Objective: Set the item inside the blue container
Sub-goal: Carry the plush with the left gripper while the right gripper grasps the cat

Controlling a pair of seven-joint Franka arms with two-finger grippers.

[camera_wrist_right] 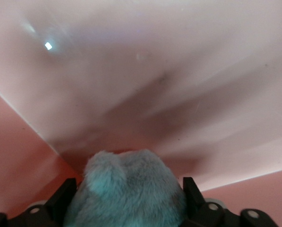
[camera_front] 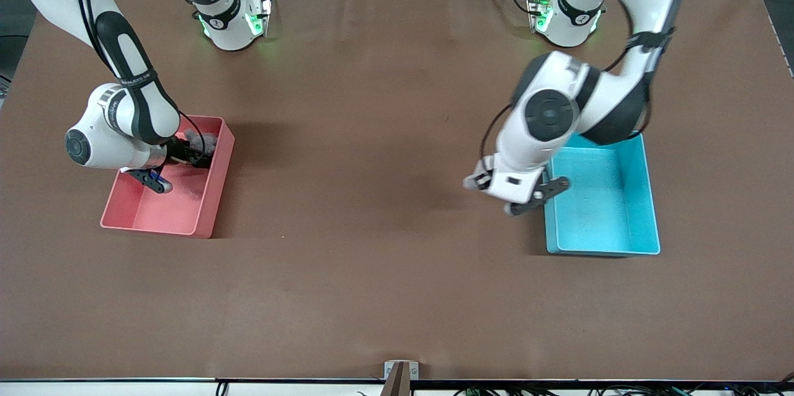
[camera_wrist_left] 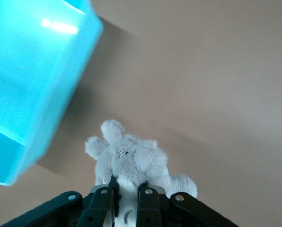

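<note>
A grey plush elephant (camera_wrist_left: 131, 158) is pinched between the shut fingers of my left gripper (camera_wrist_left: 128, 189). In the front view the left gripper (camera_front: 524, 200) hangs over the table just beside the blue container (camera_front: 595, 203), on its side toward the right arm's end; the hand hides the plush there. The blue container (camera_wrist_left: 32, 80) holds nothing that I can see. My right gripper (camera_front: 195, 157) is down inside the pink bin (camera_front: 214, 191). Its fingers (camera_wrist_right: 60, 201) stand wide on either side of a grey-blue furry toy (camera_wrist_right: 126, 189), also seen as the furry toy (camera_front: 201, 140).
The pink bin's walls (camera_wrist_right: 155, 85) close in around the right gripper. Brown table surface (camera_front: 372, 197) lies between the two bins. Both arm bases stand along the table's edge farthest from the front camera.
</note>
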